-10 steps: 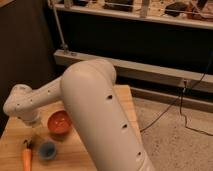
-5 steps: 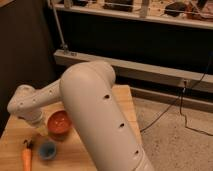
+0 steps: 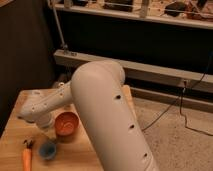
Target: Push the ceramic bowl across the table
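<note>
– Dark panels fill the back of the room, with a pale ledge (image 3: 150, 72) running along them and a black cable (image 3: 187, 117) lying on the speckled floor at the right. And what is in front?

– In front is the light wooden tabletop (image 3: 12, 142). A big white arm (image 3: 110, 115) rises from the lower edge of the view and bends toward the left side, over the wood.

– Where is the ceramic bowl?

– The ceramic bowl (image 3: 66, 124) stands upright on the tabletop, just below the forearm. It is glossy orange-red, and its whole rim is in view.

– And the end effector?

– The end effector (image 3: 46, 122) hangs under the wrist, low over the tabletop, just beside the left rim of the bowl. If it touches the rim, I cannot tell. How far it is open I also cannot tell, and I see nothing held in it.

– Is anything else on the wood?

– Yes. A small blue cup (image 3: 47, 149) stands near the bowl, toward the front edge, and a carrot (image 3: 26, 160) lies just left of the cup.
</note>
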Action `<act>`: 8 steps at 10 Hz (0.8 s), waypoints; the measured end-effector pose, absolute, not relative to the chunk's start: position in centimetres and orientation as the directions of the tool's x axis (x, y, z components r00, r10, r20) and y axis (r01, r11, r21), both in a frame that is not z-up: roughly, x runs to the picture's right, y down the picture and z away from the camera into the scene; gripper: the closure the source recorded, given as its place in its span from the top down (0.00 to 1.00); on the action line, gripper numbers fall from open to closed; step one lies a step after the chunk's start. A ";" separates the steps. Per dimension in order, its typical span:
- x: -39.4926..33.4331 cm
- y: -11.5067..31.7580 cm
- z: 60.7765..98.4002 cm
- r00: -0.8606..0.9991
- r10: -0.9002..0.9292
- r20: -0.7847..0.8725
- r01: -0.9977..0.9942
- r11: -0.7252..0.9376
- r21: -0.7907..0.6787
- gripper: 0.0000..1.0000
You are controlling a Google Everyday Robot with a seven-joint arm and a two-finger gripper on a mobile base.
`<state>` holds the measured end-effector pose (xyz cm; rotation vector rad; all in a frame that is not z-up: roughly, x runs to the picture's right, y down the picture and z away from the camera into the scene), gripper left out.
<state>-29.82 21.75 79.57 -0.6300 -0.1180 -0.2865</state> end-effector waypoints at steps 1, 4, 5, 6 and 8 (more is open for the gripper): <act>-29.1 21.7 79.5 0.952 -0.239 0.190 0.305 0.772 -0.558 0.65; -27.1 21.4 78.9 0.944 -0.286 0.166 0.329 0.770 -0.547 0.65; -26.6 21.2 78.7 0.941 -0.301 0.157 0.336 0.768 -0.546 0.65; -25.7 21.0 78.3 0.937 -0.319 0.140 0.342 0.764 -0.547 0.65; -24.9 21.1 78.1 0.936 -0.330 0.124 0.341 0.759 -0.555 0.65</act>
